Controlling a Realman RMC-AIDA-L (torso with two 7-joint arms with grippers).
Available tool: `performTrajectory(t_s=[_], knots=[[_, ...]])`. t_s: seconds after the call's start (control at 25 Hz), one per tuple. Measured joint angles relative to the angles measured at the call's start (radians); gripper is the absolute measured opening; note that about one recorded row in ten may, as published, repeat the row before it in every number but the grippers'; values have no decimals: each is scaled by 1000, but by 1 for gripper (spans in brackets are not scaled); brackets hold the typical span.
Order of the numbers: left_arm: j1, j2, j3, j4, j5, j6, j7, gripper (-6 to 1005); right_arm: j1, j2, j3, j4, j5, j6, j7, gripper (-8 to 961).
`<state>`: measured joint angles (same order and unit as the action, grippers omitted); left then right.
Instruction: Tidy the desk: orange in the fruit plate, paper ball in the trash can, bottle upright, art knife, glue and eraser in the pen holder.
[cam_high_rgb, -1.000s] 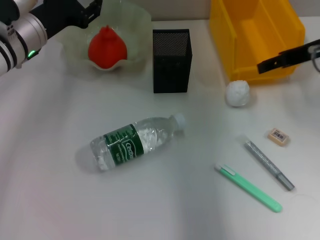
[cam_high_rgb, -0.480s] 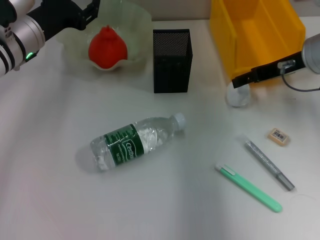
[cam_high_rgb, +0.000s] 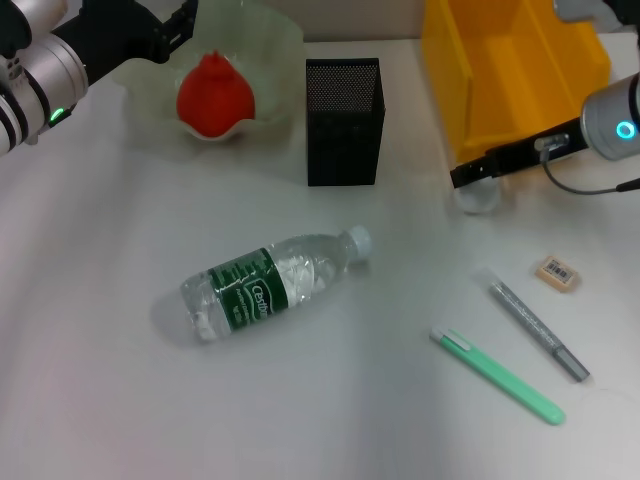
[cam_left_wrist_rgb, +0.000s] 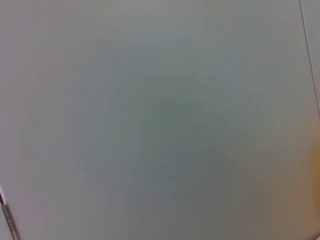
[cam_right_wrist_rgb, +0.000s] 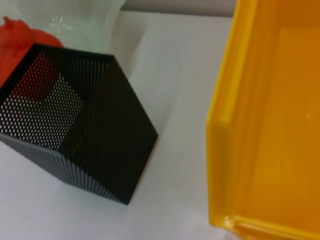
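Observation:
The orange (cam_high_rgb: 212, 95) sits in the pale-green fruit plate (cam_high_rgb: 275, 50) at the back left, also seen as the orange (cam_right_wrist_rgb: 20, 37) and plate (cam_right_wrist_rgb: 80, 22) in the right wrist view. My left gripper (cam_high_rgb: 172, 25) hovers at the plate's left rim. My right gripper (cam_high_rgb: 468, 177) reaches over the paper ball (cam_high_rgb: 478, 199), covering its back part, just in front of the yellow trash can (cam_high_rgb: 510, 75). The bottle (cam_high_rgb: 272, 282) lies on its side mid-table. The black mesh pen holder (cam_high_rgb: 343, 120) stands upright. The eraser (cam_high_rgb: 557, 273), grey glue stick (cam_high_rgb: 538, 330) and green art knife (cam_high_rgb: 497, 375) lie at the front right.
The right wrist view shows the pen holder (cam_right_wrist_rgb: 75, 125) beside the trash can's wall (cam_right_wrist_rgb: 225, 125) with a strip of white table between them. The left wrist view shows mostly a plain grey surface.
My right gripper has swung left and down from the trash can's front wall onto the paper ball, hiding its back part. The left arm has barely drifted toward the back left.

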<state>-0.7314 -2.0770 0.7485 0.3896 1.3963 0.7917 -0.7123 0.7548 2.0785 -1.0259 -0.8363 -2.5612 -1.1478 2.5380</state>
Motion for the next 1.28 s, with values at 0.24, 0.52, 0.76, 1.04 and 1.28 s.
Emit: performTrajectory(t_s=[0.24, 0.52, 0.76, 1.04, 1.28], knots=[[2, 1, 0, 0, 0, 4, -3, 638, 11, -1, 6, 31, 0, -4, 0, 688], [5, 2, 4, 7, -4, 7, -4, 649, -6, -2, 19, -32, 0, -67, 9, 473], [7, 2, 7, 8, -7, 8, -8, 658, -44, -2, 114, -168, 46, -194, 8, 403], [9, 2, 1, 10, -8, 17, -12, 668, -152, -38, 180, -354, 271, -249, 2, 357], [31, 3, 9, 49, -8, 53, -92, 677, -142, -41, 170, -339, 268, -122, -43, 338]])
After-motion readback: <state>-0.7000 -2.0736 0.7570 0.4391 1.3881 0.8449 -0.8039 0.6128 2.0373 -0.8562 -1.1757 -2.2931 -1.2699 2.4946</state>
